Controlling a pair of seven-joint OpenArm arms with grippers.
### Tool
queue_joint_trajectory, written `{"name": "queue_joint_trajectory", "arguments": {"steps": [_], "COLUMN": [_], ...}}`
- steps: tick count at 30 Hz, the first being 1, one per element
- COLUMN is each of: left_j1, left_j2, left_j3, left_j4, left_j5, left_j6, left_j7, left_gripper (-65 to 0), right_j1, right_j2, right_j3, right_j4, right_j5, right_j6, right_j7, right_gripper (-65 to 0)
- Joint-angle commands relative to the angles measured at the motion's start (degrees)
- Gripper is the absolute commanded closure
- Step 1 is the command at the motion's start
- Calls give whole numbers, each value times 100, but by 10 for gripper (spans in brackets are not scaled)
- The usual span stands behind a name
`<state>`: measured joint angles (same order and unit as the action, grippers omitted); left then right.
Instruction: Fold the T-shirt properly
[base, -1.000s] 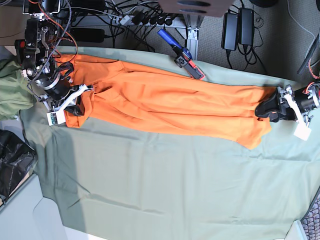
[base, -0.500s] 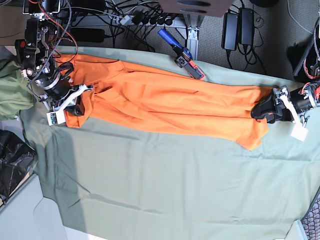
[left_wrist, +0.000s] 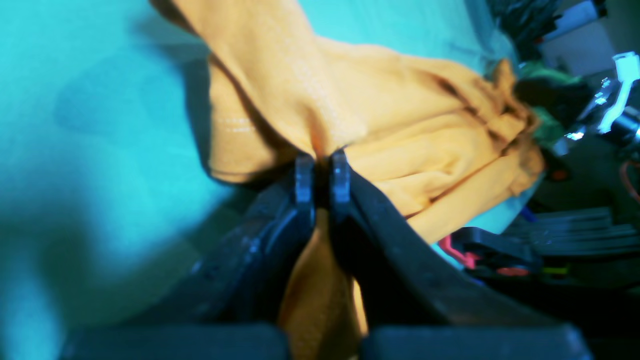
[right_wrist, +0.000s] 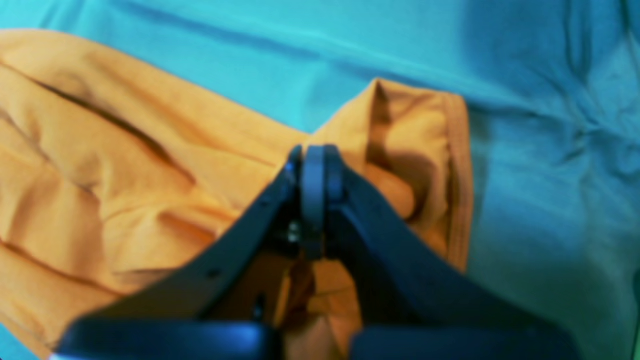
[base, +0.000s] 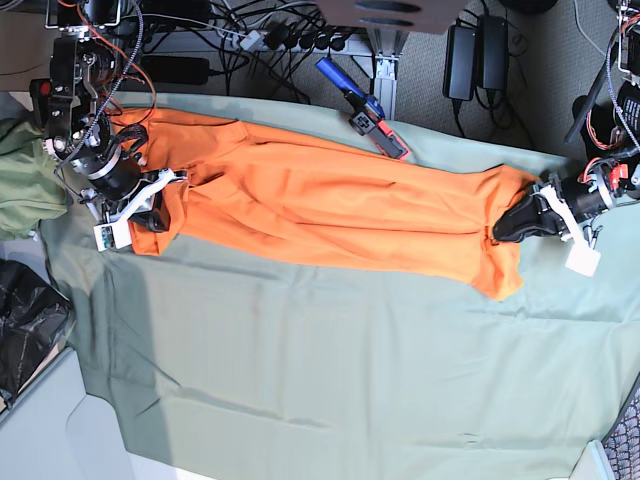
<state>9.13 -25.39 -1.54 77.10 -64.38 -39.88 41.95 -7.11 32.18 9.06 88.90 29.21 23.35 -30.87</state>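
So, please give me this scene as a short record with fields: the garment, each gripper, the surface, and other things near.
garment: orange T-shirt, lying as a long narrow band across the cloth
left gripper: shut on one end of the T-shirt
right gripper: shut on the other end
surface: pale green cloth under the shirt
nearby: blue and red tool at the cloth's far edge; olive-green garment beside the right arm

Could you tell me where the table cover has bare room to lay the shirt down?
The sage green cloth lies bare below the orange T-shirt, across its whole width. The strip above is crowded by the blue-and-red tool; the ends are taken by the right tool and left tool.
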Motion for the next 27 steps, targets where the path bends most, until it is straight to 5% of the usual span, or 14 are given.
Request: {"name": "queue_joint_trajectory", "arguments": {"steps": [1, 9, 16, 22, 27], "left_j1": [-76, -83, 76, 20, -334], "left_j2": [-79, -81, 74, 544, 1117], "left_j3": [-44, -306, -256, 538, 1530], "left_j4": [94, 304, 1711, 2201, 2577], "left_j5": [-13, -4, 459, 1786, 3187], "left_j6": [-12, -12, -12, 31, 802], "left_j7": [-107, 31, 46, -212, -234], "left_gripper": [0, 0, 0, 0, 0], "right_j1": [57, 57, 59, 59, 57], "right_j2": [96, 96, 96, 96, 96], "right_j3": [72, 72, 72, 72, 72], "right_j4": [76, 76, 76, 76, 76], "right_j5": [83, 83, 81, 83, 83], "right_j6": [647, 647, 647, 647, 647], "right_j7": [129, 129, 131, 133, 133], "right_gripper": [0, 0, 0, 0, 0]}}
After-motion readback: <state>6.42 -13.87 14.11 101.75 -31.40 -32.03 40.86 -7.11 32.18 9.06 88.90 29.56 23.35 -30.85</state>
